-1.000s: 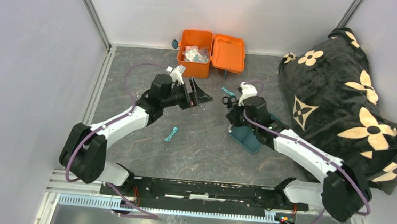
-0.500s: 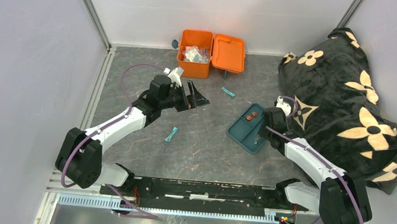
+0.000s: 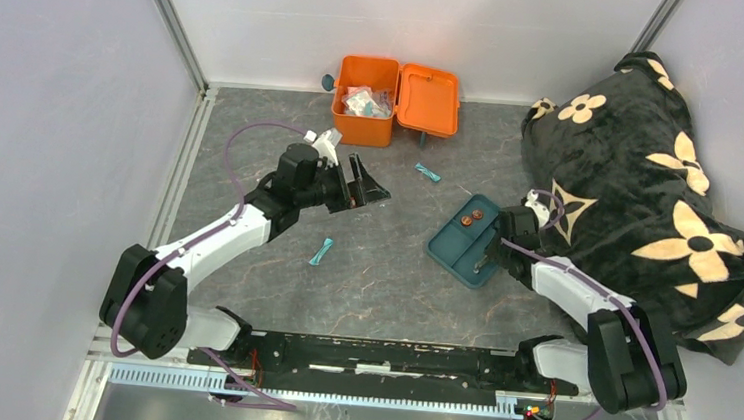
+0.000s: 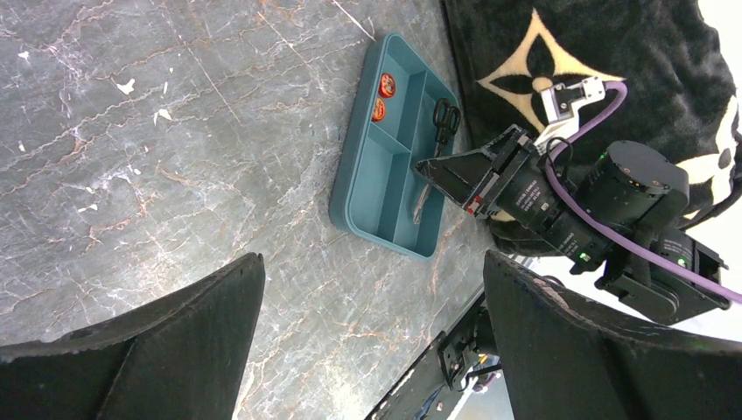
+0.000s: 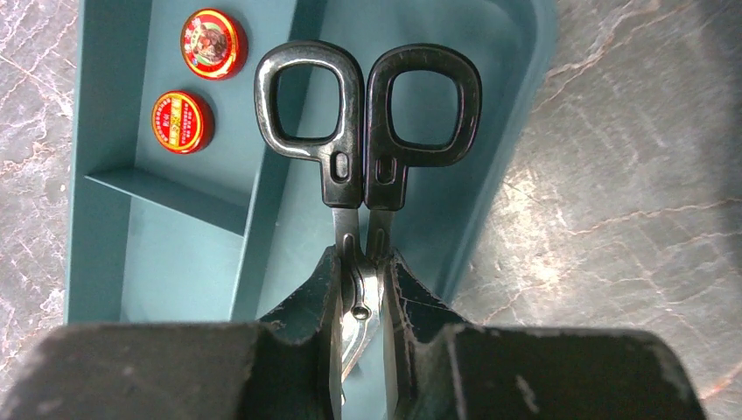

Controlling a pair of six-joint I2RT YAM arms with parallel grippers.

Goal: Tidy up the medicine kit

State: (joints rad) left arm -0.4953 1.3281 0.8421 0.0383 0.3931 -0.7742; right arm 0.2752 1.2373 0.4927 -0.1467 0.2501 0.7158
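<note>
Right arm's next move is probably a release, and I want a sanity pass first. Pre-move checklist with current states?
1. right gripper shut on scissors: ok.
2. scissors over the teal tray, long compartment: ok.
3. scissors resting on the tray floor: cannot tell.
4. two red tins in a separate compartment: ok.
5. left gripper open, apart from the tray: ok.
6. medicine kit lid open: ok.

Small bright orange plastic medicine kit (image 3: pixel 362 131), rounded corners. Stands upright on the grey marbled counter (image 3: pixel 382 281) close to the back wall, well beyond the flat teal tray (image 3: pixel 453 249) and to its left. Open: hinged orange lid (image 3: pixel 428 100) lies swung out flat on the right, inner face up. Pale packets (image 3: pixel 364 101) heaped inside. Dark teal handle (image 3: pixel 328 82) shows at the left edge.
</note>
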